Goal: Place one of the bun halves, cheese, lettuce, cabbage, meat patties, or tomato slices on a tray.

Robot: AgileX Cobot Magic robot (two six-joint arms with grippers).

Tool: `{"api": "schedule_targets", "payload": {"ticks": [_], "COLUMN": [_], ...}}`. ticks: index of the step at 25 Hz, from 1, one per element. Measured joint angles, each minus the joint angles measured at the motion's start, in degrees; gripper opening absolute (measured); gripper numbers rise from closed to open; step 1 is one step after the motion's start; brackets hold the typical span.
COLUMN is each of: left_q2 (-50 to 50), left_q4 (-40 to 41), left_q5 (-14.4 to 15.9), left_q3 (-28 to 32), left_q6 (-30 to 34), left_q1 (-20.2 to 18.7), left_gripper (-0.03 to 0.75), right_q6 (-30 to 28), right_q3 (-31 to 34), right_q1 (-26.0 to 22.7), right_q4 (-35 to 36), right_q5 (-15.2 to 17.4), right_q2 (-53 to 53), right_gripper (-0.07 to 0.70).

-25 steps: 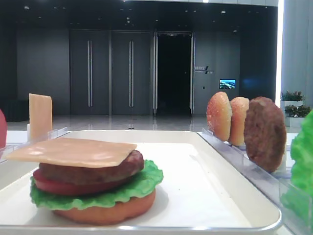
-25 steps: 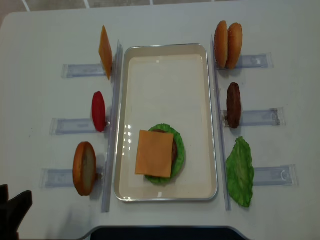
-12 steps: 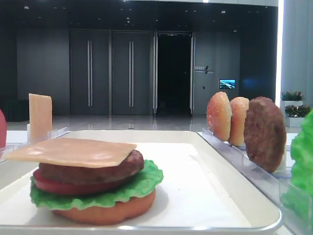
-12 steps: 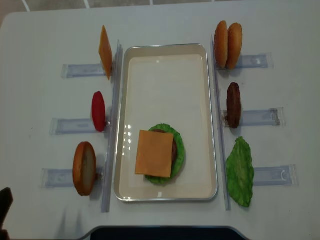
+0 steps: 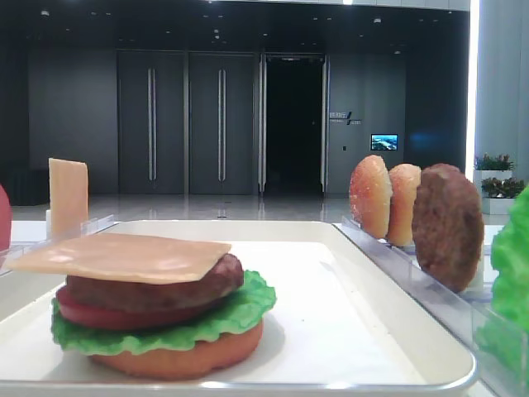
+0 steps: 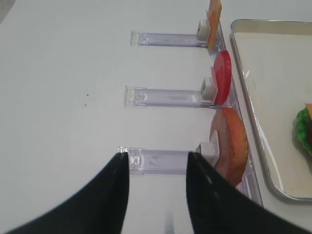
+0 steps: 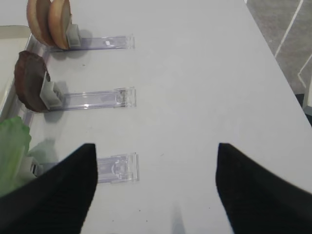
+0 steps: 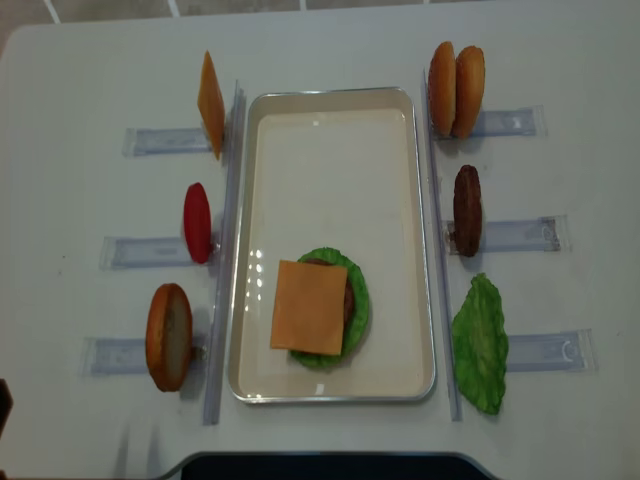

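The left fingers point(image 6: 157, 195) stand partly spread above the bare table point(image 8: 90, 90), holding nothing and touching nothing; they hang over the outer end of the clear rack point(image 6: 161, 161) that carries the single bun half point(image 6: 229, 146) near the table's front left corner. The right fingers point(image 7: 156, 190) are spread wide, also empty, over the table at its right edge, with the nearest rack point(image 7: 117, 168) below them.

The white tray point(image 8: 330, 150) lies in the middle of the table. On its front part sits one stack: a bun half point(image 5: 178, 360) at the bottom, then a lettuce leaf point(image 5: 231, 318), a tomato slice point(image 5: 99, 318), a meat patty point(image 5: 157, 289) and, on top, one slice of cheese point(image 8: 309, 307).

Outside the tray, along its left side, three things stand on edge in racks: one more slice of cheese point(image 8: 210, 103) toward the back, one tomato slice point(image 8: 197, 222) in the middle, and the single bun half at the front. Along the right side stand two bun halves point(image 8: 456, 88) touching each other at the back, one meat patty point(image 8: 467, 210) in the middle, and one lettuce leaf point(image 8: 481, 343) at the front.

That makes four bun halves, two cheese slices, two tomato slices, two patties and two lettuce leaves.
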Motion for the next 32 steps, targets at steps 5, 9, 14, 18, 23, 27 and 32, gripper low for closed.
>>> {"api": "schedule_targets", "payload": {"ticks": [5,9,14,18,23,27,32], "left_q2": [-0.04,-0.04,-0.04,-0.04,-0.04,-0.04,-0.04], "left_q4": [0.0,0.0,0.0,0.0,0.0,0.0,0.0], "left_q5": [0.0,0.0,0.0,0.0,0.0,0.0,0.0], "left_q3": [0.0,0.0,0.0,0.0,0.0,0.0,0.0], "left_q6": [0.0,0.0,0.0,0.0,0.0,0.0,0.0], "left_q1": [0.0,0.0,0.0,0.0,0.0,0.0,0.0], "left_gripper": [0.283,0.253,0.208,0.183,0.154,0.127,0.098], "right_q6": [0.0,0.0,0.0,0.0,0.0,0.0,0.0], "right_q3": [0.0,0.0,0.0,0.0,0.0,0.0,0.0], "right_q1": [0.0,0.0,0.0,0.0,0.0,0.0,0.0], "right_q4": [0.0,0.0,0.0,0.0,0.0,0.0,0.0], "right_q5": [0.0,0.0,-0.04,-0.04,-0.04,-0.04,-0.04], "right_q2": [0.0,0.0,0.0,0.0,0.0,0.0,0.0], "right_gripper": [0.515,0.515,0.515,0.515,0.515,0.515,0.515]}}
